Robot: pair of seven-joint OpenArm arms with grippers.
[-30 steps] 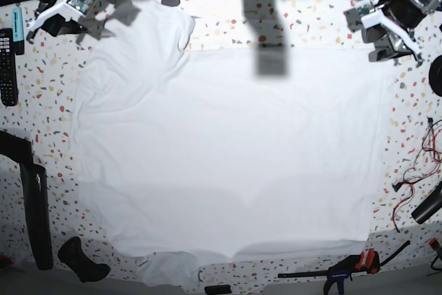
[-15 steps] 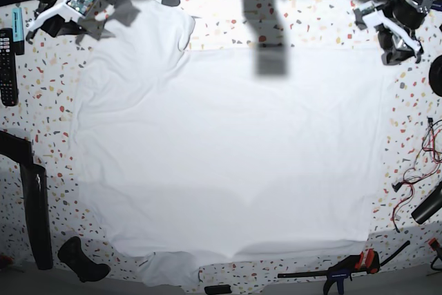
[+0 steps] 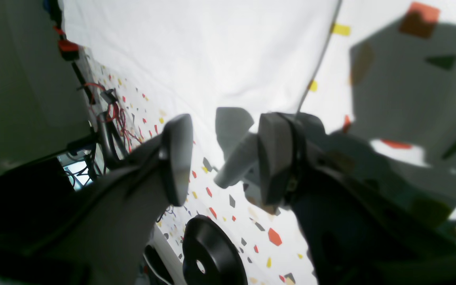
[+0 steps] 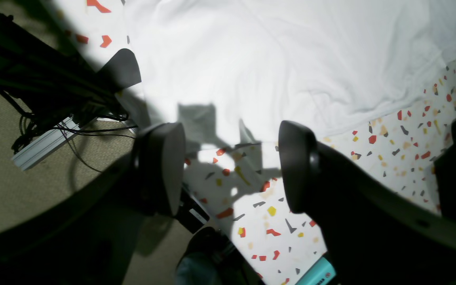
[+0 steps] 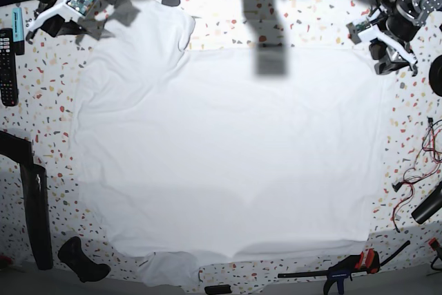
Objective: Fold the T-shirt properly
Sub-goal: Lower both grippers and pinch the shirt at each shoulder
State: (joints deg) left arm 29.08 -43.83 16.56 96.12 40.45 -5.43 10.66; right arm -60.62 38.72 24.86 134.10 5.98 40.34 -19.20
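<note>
T-shirt spread flat beneath two open grippers

Base view. The T-shirt [image 5: 235, 143], white and broad, lies on the speckled table [image 5: 314, 15] and covers most of its middle. One sleeve spreads at the upper left of the view; another small flap juts from the lower edge. The left gripper [image 5: 366, 48] is at the shirt's upper right corner, the right gripper [image 5: 63, 17] beside the upper left sleeve. A clamp [image 5: 345, 267] lies just below the lower edge (a stiff neighbour that loose cloth could snag on).

Left wrist view. The two fingers stand apart, with the corner of the shirt showing beyond and between them; no cloth appears pinched. The corner is probably the natural place to take hold: thin, soft fabric of this kind should gather readily between the pads, though a shallow bite might slip off or catch only the upper layer.

Right wrist view. The fingers are spread wide and hold nothing; the shirt's edge runs across the space ahead of them. The cloth is likely light and limp, so it would sag if lifted at one point. Two well-separated holds along the same edge, moved together, should keep the fold straight and limit fresh wrinkles.
</note>
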